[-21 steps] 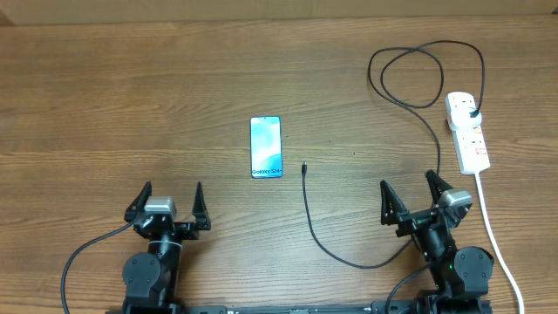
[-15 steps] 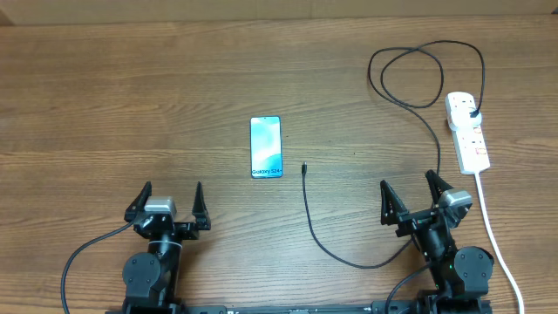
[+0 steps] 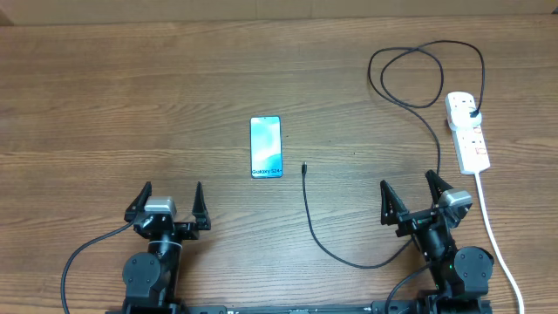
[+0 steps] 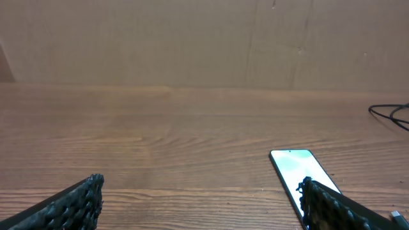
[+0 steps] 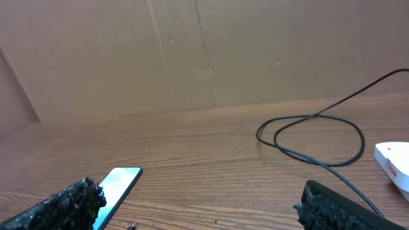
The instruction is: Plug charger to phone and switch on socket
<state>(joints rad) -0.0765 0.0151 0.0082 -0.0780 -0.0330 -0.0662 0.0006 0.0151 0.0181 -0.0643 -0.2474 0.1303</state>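
The phone [image 3: 267, 146] lies flat and face up near the middle of the wooden surface [image 3: 131, 87], its light-blue screen lit, its short bottom edge turned towards the two arms. Nothing is plugged into it. The charger [image 3: 312, 218] is a thin black cable. Its small connector tip [image 3: 303, 167] rests on the wood just beside the phone's lower right corner, close but apart from it. From there the cable curves towards the near edge, passes by the right arm [image 3: 453, 262], climbs away and makes a loose double loop at the far right. It ends in a black plug [image 3: 472, 112] that appears to sit in the far end of the socket [image 3: 468, 133], a white power strip lying at the right side of the surface. Whether its red switches are on or off is too small to tell.

By this view the task is at its start. The connector has yet to be picked up and pushed into the phone, and the socket switch has yet to be pressed.

The left jaws stand fully spread near the front edge, left of the phone and well apart from it, holding and touching nothing. The right jaws are spread just as wide, between the cable and the socket's white cord [image 3: 497, 244], also empty and touching nothing.
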